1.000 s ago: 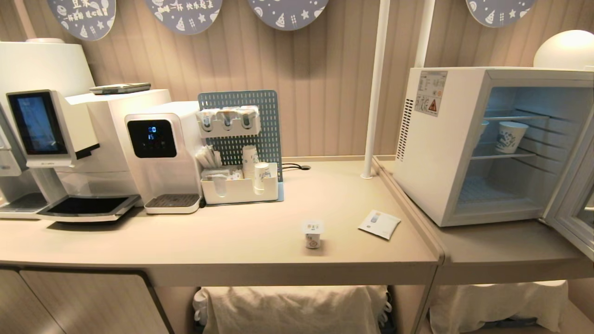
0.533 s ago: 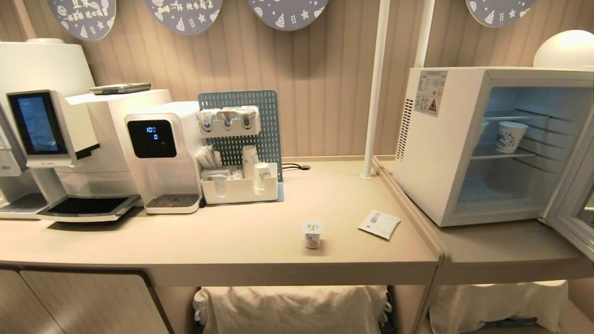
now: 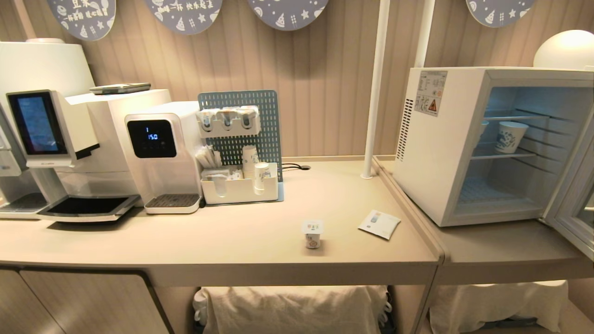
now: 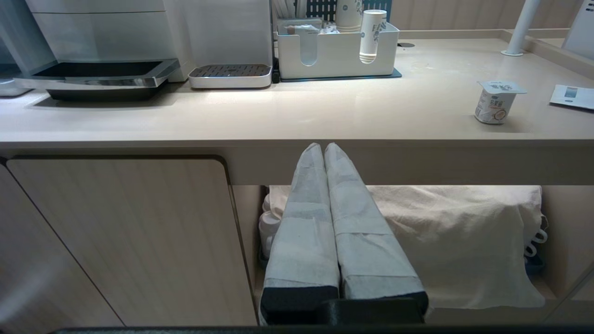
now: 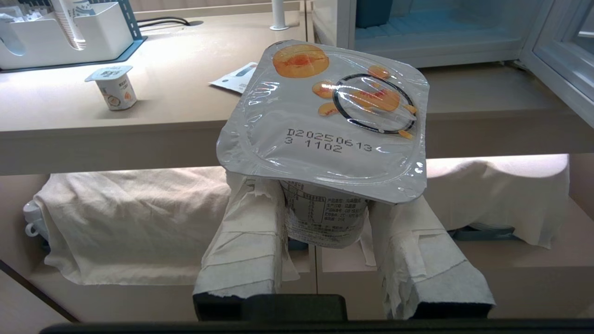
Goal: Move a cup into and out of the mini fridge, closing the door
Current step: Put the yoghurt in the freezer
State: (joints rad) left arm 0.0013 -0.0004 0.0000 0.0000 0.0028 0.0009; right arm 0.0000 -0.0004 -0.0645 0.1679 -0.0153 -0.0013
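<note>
My right gripper [image 5: 322, 199] is shut on a small yogurt cup [image 5: 325, 120] with a peach-printed foil lid, held below and in front of the counter edge. The white mini fridge [image 3: 436, 153] stands on the lower counter at the right. Its door [image 3: 573, 204] is swung open at the far right. A blue-patterned paper cup [image 3: 509, 136] stands on the fridge's lower wire shelf. A second yogurt cup [image 3: 313, 233] stands on the main counter. My left gripper [image 4: 323, 146] is shut and empty, parked below the counter edge. Neither arm shows in the head view.
A coffee machine [image 3: 46, 125], a water dispenser [image 3: 160, 153] and a white organiser with paper cups [image 3: 241, 188] line the back left. A leaflet [image 3: 379, 224] lies near the counter's right end. A white pole [image 3: 373, 88] rises beside the fridge. Cloth-covered items [image 3: 292, 308] sit under the counter.
Only the digits on the water dispenser's screen differ. The fridge, its open door and the cups stand as before.
</note>
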